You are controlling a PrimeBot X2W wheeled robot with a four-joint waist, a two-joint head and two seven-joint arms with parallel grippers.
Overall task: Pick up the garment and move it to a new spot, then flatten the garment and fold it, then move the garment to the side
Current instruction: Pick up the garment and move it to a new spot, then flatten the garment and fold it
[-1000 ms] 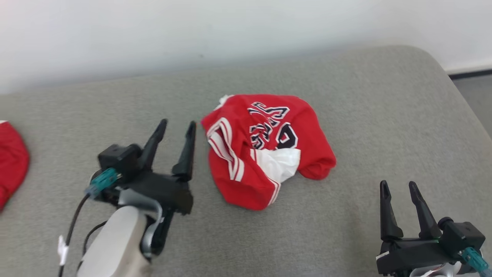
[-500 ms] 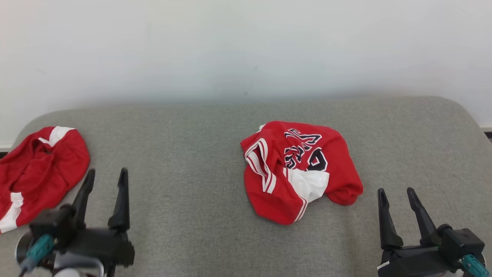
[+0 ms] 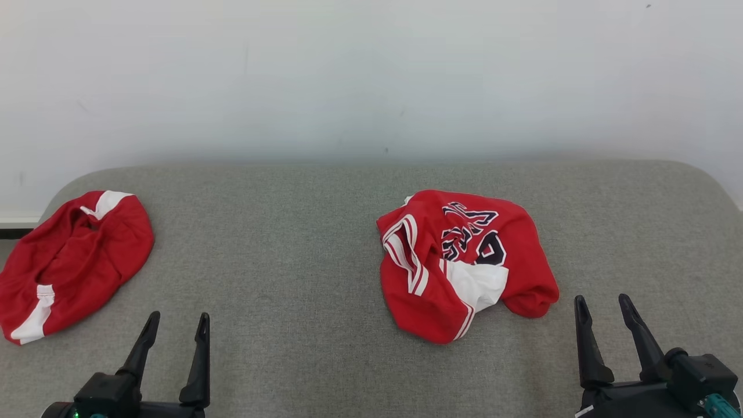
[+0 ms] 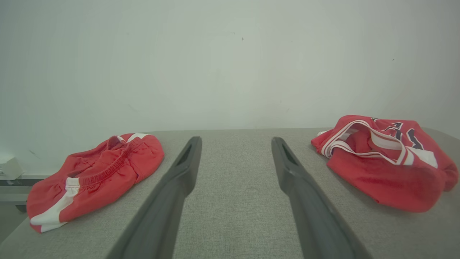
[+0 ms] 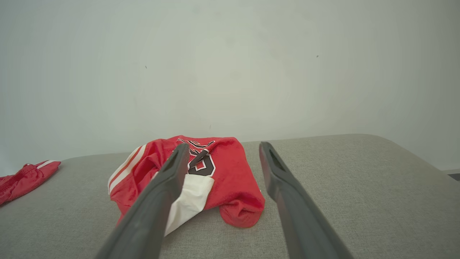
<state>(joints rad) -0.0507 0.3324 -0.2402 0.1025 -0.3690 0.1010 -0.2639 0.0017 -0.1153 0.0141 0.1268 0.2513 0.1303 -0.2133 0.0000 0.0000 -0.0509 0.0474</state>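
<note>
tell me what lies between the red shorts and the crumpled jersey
Nothing: the head view shows bare grey cushion between the red shorts and the crumpled red jersey. The left wrist view agrees.

The garment (image 3: pixel 464 261) is showing bright red, with white stripes along its edges, a white patch and black lettering outlined in white. The other cloth (image 3: pixel 75 255) is showing red with white bands. The surface (image 3: pixel 278 261) is looking speckled grey, the wall (image 3: pixel 348 75) plain white.

Open cushion (image 3: pixel 278 249) lies between shorts (image 3: pixel 75 258) and jersey (image 3: pixel 467 264).
</note>
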